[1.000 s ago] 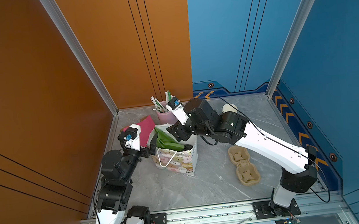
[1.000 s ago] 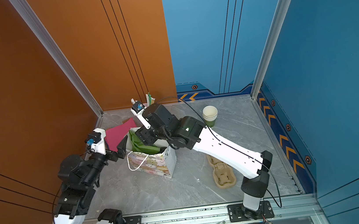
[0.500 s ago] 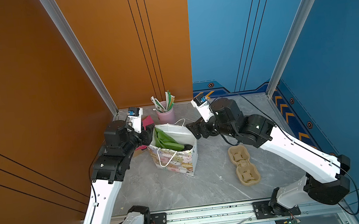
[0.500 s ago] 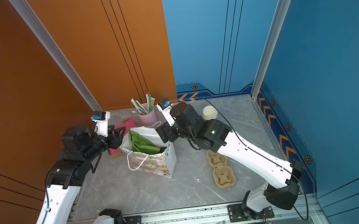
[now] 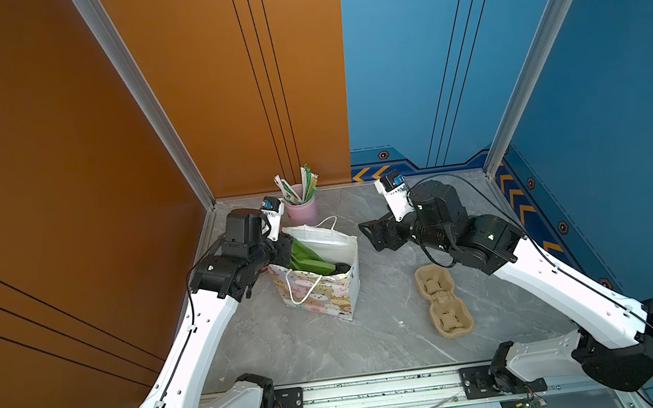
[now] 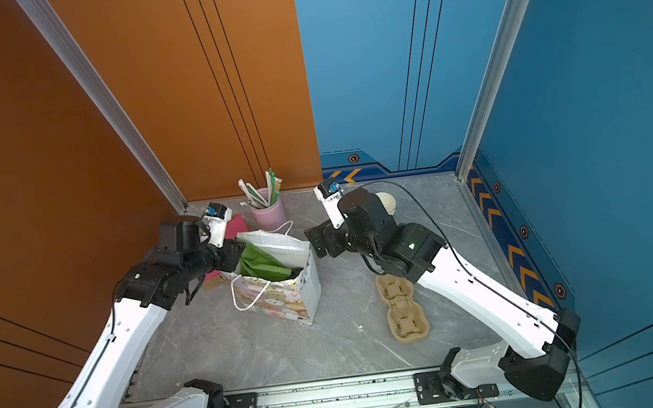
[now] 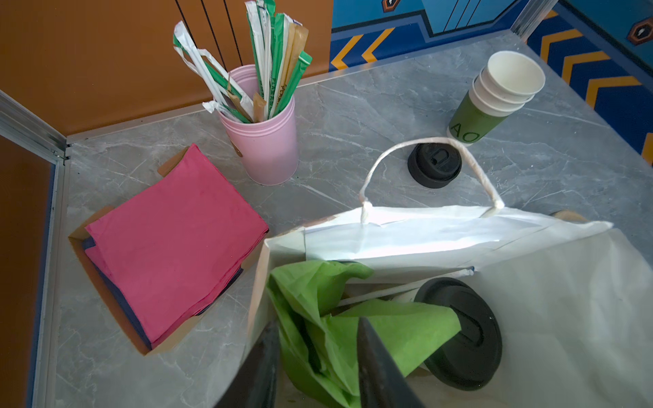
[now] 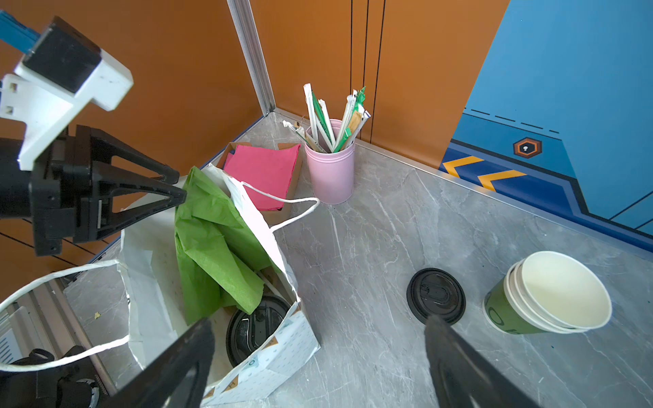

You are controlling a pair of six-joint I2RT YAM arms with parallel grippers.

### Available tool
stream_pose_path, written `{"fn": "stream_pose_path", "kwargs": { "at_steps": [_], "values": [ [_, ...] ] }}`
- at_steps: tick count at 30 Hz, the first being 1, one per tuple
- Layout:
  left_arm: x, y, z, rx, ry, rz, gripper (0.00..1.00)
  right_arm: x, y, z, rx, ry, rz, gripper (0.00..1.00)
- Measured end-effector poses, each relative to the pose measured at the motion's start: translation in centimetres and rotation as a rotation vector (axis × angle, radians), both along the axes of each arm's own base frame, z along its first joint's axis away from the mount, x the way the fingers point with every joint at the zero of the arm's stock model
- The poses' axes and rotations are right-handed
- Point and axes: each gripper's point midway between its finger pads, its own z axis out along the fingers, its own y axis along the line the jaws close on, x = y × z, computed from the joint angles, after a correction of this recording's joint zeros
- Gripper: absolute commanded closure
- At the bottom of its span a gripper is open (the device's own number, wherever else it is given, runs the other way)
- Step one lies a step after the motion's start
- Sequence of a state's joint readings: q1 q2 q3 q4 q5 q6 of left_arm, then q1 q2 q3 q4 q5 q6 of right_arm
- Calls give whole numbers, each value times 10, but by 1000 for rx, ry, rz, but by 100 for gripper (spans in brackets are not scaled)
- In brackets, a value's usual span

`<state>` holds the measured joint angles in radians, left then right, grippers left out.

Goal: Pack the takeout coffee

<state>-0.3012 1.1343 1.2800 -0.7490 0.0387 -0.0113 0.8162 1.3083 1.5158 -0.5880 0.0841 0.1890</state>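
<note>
The takeout coffee [image 7: 463, 332] stands inside the paper gift bag [image 5: 319, 298], only its black sip lid [image 8: 254, 328] showing under crumpled green paper [image 7: 318, 293]. My left gripper [image 7: 314, 339] is at the bag's left rim, jaws narrowed, one finger outside the bag wall and the other over the green paper. Whether it pinches them does not show. In both top views it sits at the bag's left edge [image 6: 238, 250]. My right gripper [image 8: 318, 325] hangs wide open and holds nothing, just right of the bag [image 5: 374, 235].
A pink cup of wrapped straws [image 7: 265, 148] and a tray of red napkins [image 7: 173, 240] stand behind the bag. A loose black lid [image 8: 435, 296] and a stack of lidless cups [image 8: 551, 296] sit at back right. A pulp cup carrier [image 5: 442, 300] lies right of the bag.
My left gripper came from the napkins to the bag's left rim and its jaws narrowed. My right gripper drew back from over the bag to its right side and opened wider.
</note>
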Motion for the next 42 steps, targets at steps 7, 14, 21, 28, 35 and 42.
{"fn": "stream_pose_path", "kwargs": {
  "at_steps": [7, 14, 21, 28, 35, 42],
  "values": [
    [4, -5, -19, 48, 56, -3, 72, 3, -2, -1, 17, 7, -7, 6],
    [7, -9, -41, 91, 124, -17, 81, 4, -1, -4, 28, 16, -4, 6],
    [6, -12, -40, 99, 132, -32, 93, 5, -1, -5, 31, 19, -5, 5],
    [8, -15, -17, 77, 81, -43, 59, 7, -3, -10, 25, 30, -7, 5],
    [-2, -14, 21, 33, -16, -49, 35, 4, -9, -5, 39, 23, -7, 5],
    [-21, -3, 74, -22, -162, -25, 16, -2, -31, 0, 55, -1, -37, 2]
  ]
}}
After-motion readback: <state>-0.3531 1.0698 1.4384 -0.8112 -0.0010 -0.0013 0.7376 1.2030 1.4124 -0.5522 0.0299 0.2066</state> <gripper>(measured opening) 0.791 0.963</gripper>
